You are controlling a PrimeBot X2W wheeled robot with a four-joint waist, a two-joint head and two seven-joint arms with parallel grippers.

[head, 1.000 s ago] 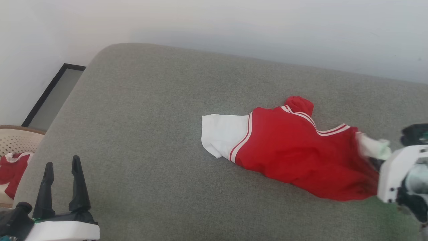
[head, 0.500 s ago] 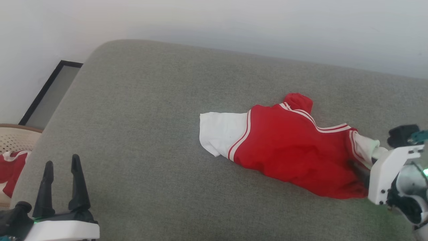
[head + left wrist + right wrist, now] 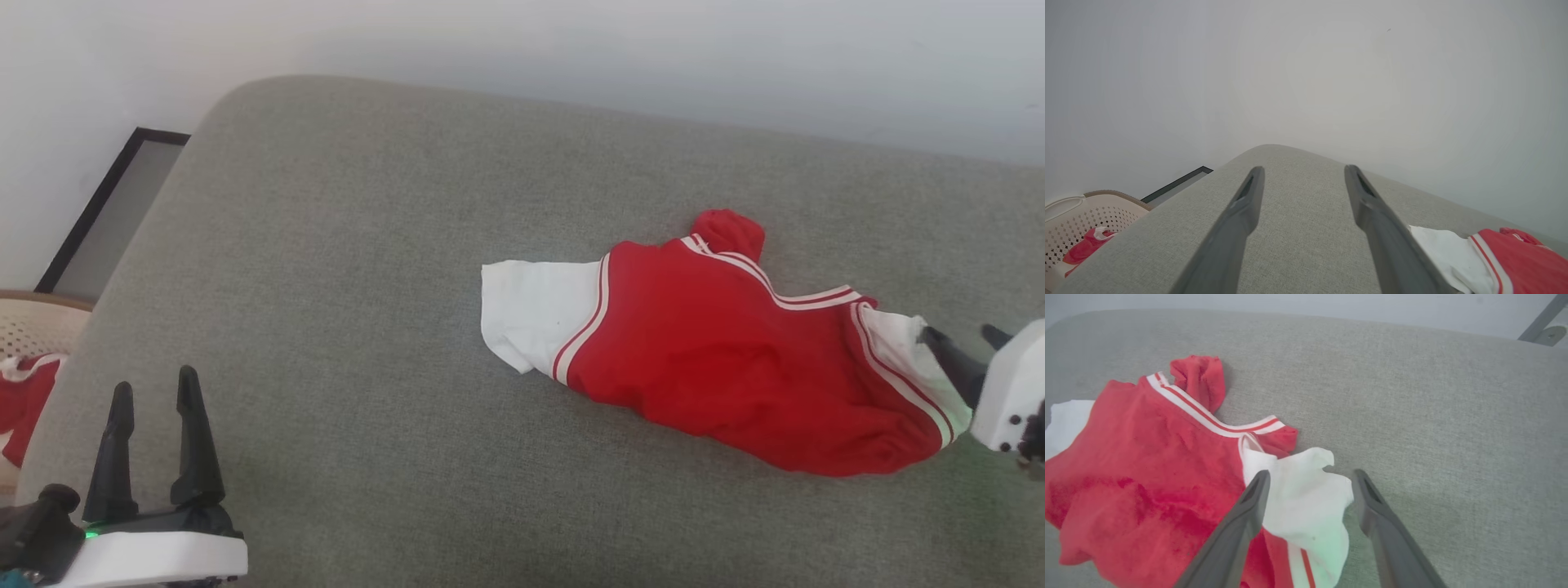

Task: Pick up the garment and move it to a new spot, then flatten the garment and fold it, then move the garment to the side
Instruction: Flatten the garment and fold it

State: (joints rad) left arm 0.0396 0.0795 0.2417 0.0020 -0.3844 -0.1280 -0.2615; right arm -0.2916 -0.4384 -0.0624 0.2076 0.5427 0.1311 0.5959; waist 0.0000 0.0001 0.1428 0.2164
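Red-and-white jersey garment (image 3: 718, 359) lay rumpled on the grey fabric cushion (image 3: 326, 327); the open-jawed right gripper (image 3: 1310, 473), possibly touching, might drag its sleeve (image 3: 1302, 506).

The garment (image 3: 718, 359) is made of soft, matt jersey cloth, creased where it lies between the fingers (image 3: 1239, 526) of the right gripper (image 3: 1310, 473), which are of dark, matt plastic. Coarse woven grey upholstery (image 3: 367, 286) is seen beneath. Left of the left gripper (image 3: 155, 380), a basket (image 3: 33, 327) of perforated cream plastic is seen.
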